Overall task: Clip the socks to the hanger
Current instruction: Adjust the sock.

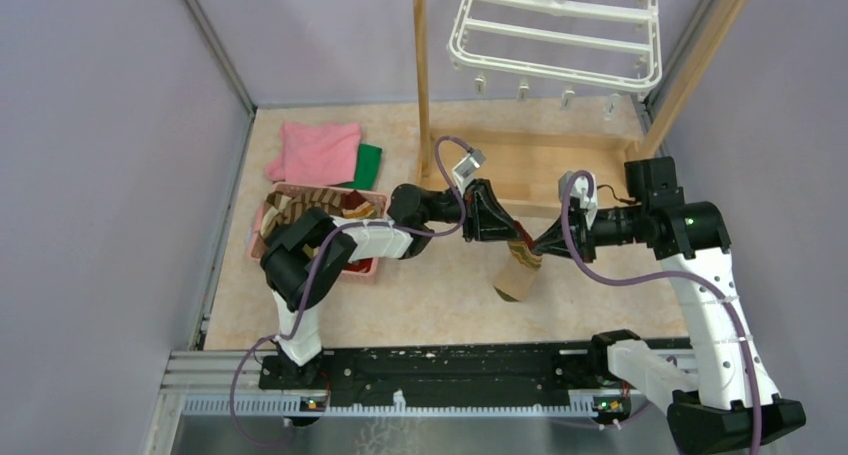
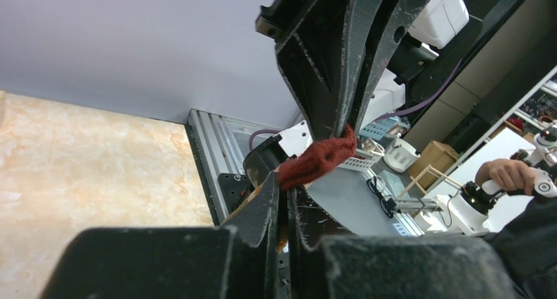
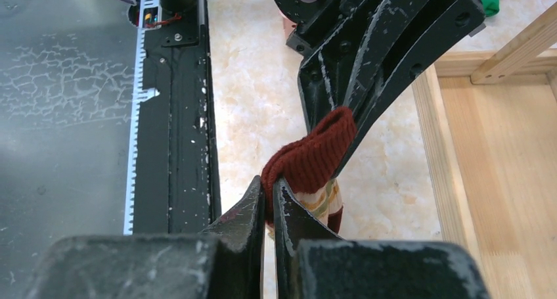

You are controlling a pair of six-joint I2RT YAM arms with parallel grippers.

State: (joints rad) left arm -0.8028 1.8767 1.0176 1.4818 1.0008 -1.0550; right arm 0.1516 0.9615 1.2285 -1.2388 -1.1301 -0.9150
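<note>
The table (image 1: pixel 420 295) has a pale peach, marble-patterned top, boxed in by plain lilac-grey walls (image 1: pixel 100 175), with a black rail along the near edge where the arms are bolted. At about 1 o'clock a white plastic slatted hanger (image 1: pixel 560 35) with small dangling clips hangs from a light wooden post frame (image 1: pixel 421 75). At 9 o'clock sits a pink plastic basket (image 1: pixel 258 225) holding brown-and-cream striped socks (image 1: pixel 310 203). Behind it, toward 11 o'clock, lie a folded pink cloth (image 1: pixel 318 153) and a green cloth (image 1: pixel 368 165). Near the middle, a soft red-and-tan banded sock (image 1: pixel 518 270) is held up between both arms. The left pincer (image 1: pixel 508 233) and the right pincer (image 1: pixel 538 245) meet tip to tip, each pinched tight on the dark red cuff. The sock's long axis hangs close to upright, cuff uppermost. Its dark green closed end points down at the table, drifting slightly toward 6 o'clock. I cannot tell whether the end touches the surface.
</note>
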